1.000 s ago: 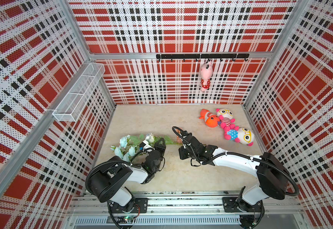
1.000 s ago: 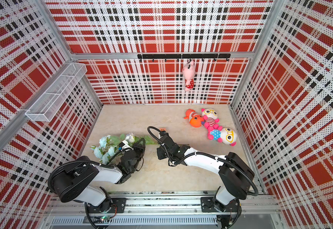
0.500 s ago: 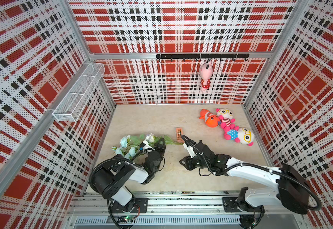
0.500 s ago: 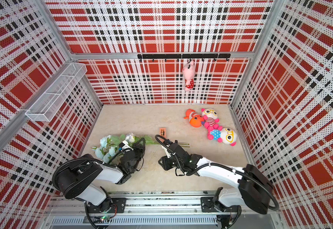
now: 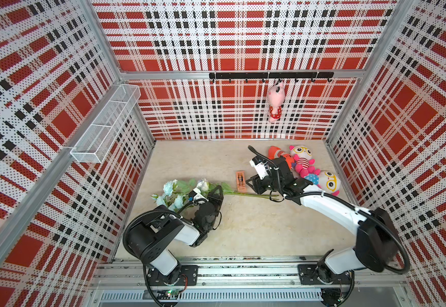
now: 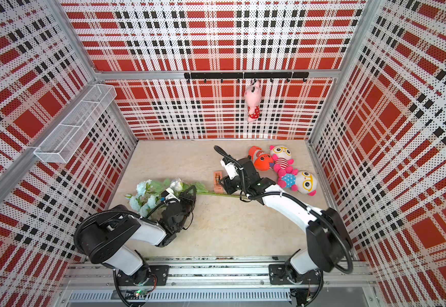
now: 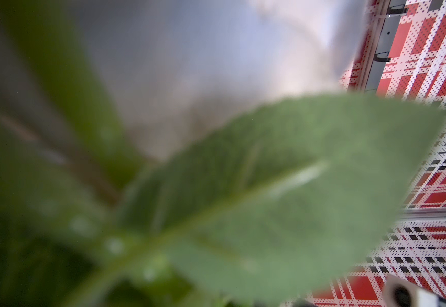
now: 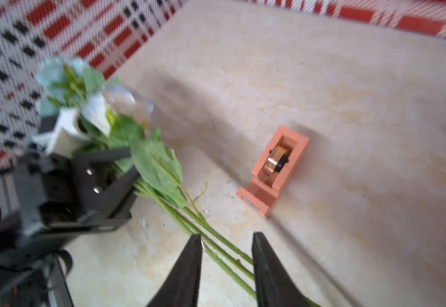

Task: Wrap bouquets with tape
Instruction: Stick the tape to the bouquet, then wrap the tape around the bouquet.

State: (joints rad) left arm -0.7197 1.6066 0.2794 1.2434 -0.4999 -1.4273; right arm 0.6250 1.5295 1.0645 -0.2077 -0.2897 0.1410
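Note:
The bouquets, one bunch of pale blue-white roses (image 5: 174, 191) (image 6: 144, 192), lie on the beige table with long green stems (image 5: 248, 195) (image 8: 216, 239) running right. My left gripper (image 5: 217, 190) (image 6: 191, 192) (image 8: 126, 170) is shut on the stems just below the leaves. A blurred leaf (image 7: 243, 186) fills the left wrist view. The tape, a peach-orange dispenser (image 5: 241, 182) (image 6: 217, 180) (image 8: 275, 170), stands just behind the stems. My right gripper (image 5: 253, 184) (image 6: 227, 186) (image 8: 227, 236) hovers beside it, open, with the stems crossing under the gap between its fingers.
Colourful plush dolls (image 5: 304, 164) and an orange plush fish (image 5: 275, 154) lie at the back right, close behind my right wrist. A pink plush (image 5: 275, 103) hangs from the black hook rail. A white wire basket (image 5: 104, 125) is mounted on the left wall.
My right gripper has opened. It left the tape dispenser, drew back toward the front, then swung to the dispenser's right side. The dispenser now stands uncovered. The left arm and bouquet have shifted slightly to the right.

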